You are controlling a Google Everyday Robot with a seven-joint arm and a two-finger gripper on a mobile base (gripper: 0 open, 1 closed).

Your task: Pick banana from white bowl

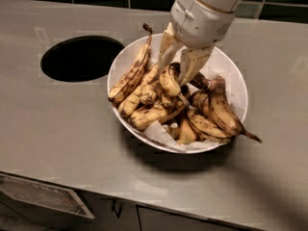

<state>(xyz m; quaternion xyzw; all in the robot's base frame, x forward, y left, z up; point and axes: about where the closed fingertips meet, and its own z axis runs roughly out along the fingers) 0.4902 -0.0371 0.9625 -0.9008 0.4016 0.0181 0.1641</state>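
I read the gripper [173,72] jaws closing on the banana [170,84], still resting between them on top of the pile. The white bowl [231,70] on the counter [62,124] holds speckled bananas [214,107] on crumpled paper [156,129].

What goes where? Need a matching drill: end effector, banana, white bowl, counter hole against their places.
1. end effector
2. banana
3. white bowl
4. round hole

a. cut into the counter, left of the bowl
b. resting on the counter, right of the hole
c. over the bowl's middle
d. atop the pile, right under the end effector

Pairs: 1-c, 2-d, 3-b, 4-a
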